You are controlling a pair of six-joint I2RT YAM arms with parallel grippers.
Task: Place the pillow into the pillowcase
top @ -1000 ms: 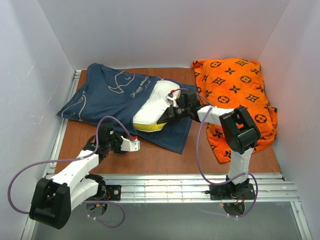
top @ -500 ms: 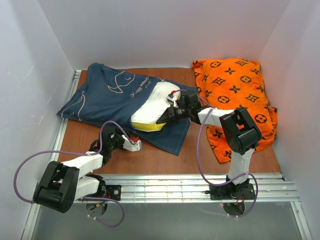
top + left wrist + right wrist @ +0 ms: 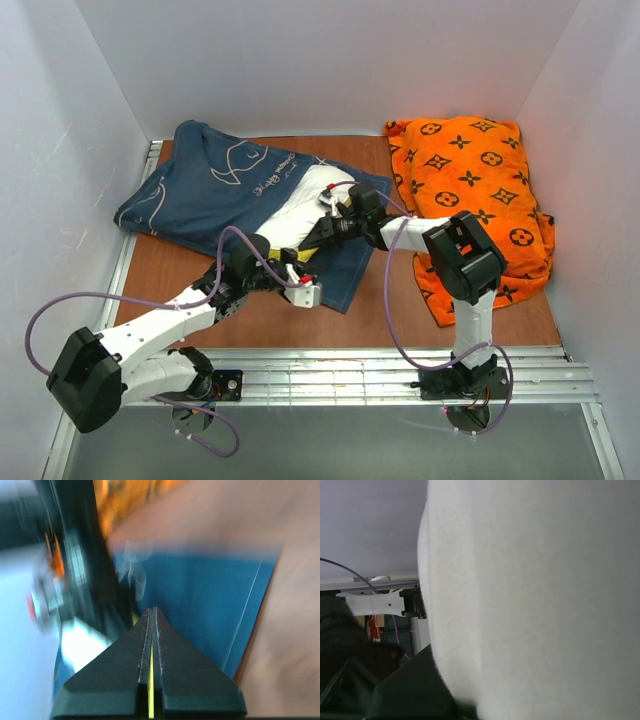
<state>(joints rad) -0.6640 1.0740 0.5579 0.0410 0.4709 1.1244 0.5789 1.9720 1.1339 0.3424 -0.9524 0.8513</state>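
The navy pillowcase [image 3: 205, 185] with white fish drawings lies across the back left of the table. The white pillow [image 3: 297, 210] rests on its right part, a yellow band showing at its near end. At the pillow's right edge sits my right gripper [image 3: 323, 232], shut on the pillow. White pillow [image 3: 535, 600] fills the right wrist view, with one dark finger [image 3: 405, 690] low at the left. My left gripper [image 3: 308, 290] is at the pillow's yellow near end. Its jaws are shut [image 3: 153, 611] with blue pillowcase [image 3: 200, 610] just beyond the tip.
An orange cloth [image 3: 475, 190] with dark monograms fills the back right corner behind the right arm. White walls close in three sides. Aluminium rails [image 3: 350, 370] run along the near edge. Purple cables loop from both arms.
My left arm has shifted slightly right, to the pillow's near end. My right gripper has shifted the pillow slightly left.
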